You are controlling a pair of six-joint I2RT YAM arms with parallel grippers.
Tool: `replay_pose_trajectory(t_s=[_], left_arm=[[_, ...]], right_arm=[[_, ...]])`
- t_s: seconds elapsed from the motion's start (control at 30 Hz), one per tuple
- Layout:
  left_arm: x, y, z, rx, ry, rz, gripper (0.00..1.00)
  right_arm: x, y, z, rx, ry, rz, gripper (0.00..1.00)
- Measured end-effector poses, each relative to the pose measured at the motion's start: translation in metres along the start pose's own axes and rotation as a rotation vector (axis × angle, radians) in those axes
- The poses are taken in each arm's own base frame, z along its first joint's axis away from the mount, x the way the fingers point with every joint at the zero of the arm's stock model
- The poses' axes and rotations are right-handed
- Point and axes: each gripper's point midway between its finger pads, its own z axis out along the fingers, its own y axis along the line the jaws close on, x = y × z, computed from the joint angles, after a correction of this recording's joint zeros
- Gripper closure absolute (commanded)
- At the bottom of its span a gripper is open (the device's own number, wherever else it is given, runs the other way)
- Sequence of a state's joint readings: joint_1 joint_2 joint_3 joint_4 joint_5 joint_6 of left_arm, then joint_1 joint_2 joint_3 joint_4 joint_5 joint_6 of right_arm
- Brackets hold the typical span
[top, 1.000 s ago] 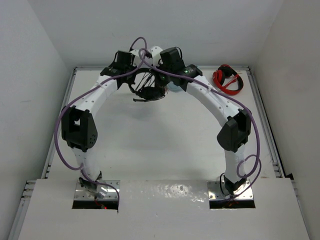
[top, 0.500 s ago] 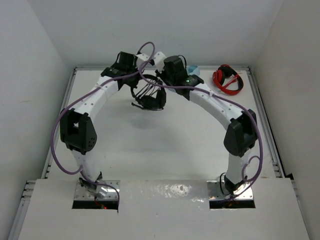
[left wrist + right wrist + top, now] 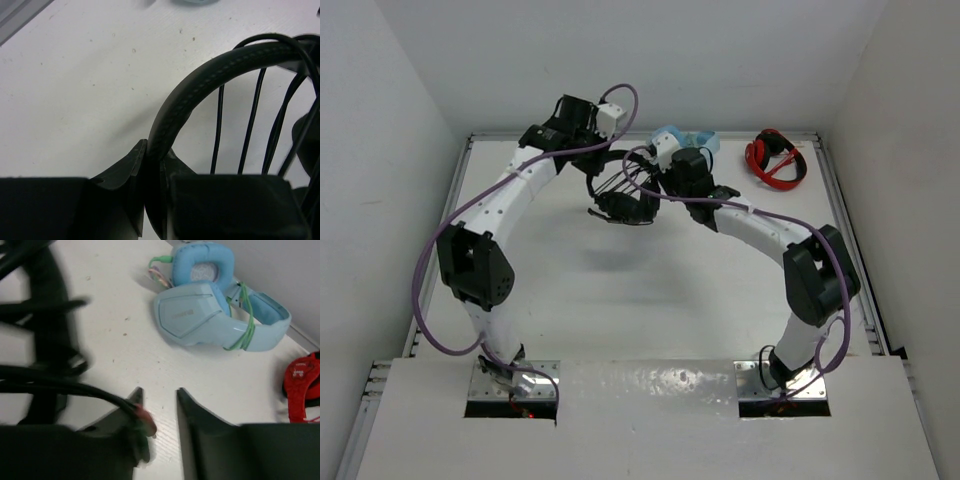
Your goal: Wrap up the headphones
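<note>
While within left gripper [image 3: 154, 151], headphones [image 3: 200, 77].

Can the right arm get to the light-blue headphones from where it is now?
Probably yes. The light-blue headphones lie just ahead of the right gripper, whose fingers are open, with only bare table between. But the black cable rests against one finger and might get dragged along.

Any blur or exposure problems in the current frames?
Right wrist: the headphones at left are smeared, the light-blue headphones sharp. Left wrist: headband stitching crisp, left gripper nearly black. Top external: even light, soft shadow on the table under the headphones.
</note>
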State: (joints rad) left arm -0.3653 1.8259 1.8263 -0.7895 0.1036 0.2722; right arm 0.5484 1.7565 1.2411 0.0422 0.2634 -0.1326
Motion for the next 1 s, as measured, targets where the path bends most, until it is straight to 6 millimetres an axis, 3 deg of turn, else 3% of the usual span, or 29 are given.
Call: replay_pose_trajectory(t_s=[0.03,0.1,0.23,0.37,0.5,0.63,0.8,1.0], left_arm=[[-0.002,-0.001,-0.002,0.007,-0.003,-0.001,1.00],[0.002,-0.004,-0.006,0.024,0.012,-0.003,1.00],[0.009,-0.011,-0.010,0.063,0.037,-0.030,1.00],[0.009,-0.007,-0.014,0.078,0.032,-0.076,1.00],[0.011,0.023,-0.025,0.029,0.012,-0.152,1.00],[0.024,0.075,-0.040,-0.057,-0.019,-0.286,1.00],[0.080,0.148,-0.060,-0.235,-0.008,-0.499,1.00],[0.186,0.226,-0.087,-0.530,0.024,-0.816,1.00]], right_arm=[[-0.002,-0.001,0.001,0.004,-0.011,0.011,0.46],[-0.006,-0.006,0.002,0.018,-0.032,0.041,0.35],[-0.004,-0.017,0.004,0.019,-0.045,0.092,0.23],[0.029,-0.019,-0.005,-0.034,-0.027,0.170,0.08],[0.087,-0.015,-0.021,-0.081,0.050,0.212,0.04],[0.121,0.004,-0.030,-0.134,0.112,0.237,0.03],[0.139,0.020,-0.041,-0.182,0.136,0.272,0.01],[0.140,0.030,-0.047,-0.221,0.134,0.313,0.01]])
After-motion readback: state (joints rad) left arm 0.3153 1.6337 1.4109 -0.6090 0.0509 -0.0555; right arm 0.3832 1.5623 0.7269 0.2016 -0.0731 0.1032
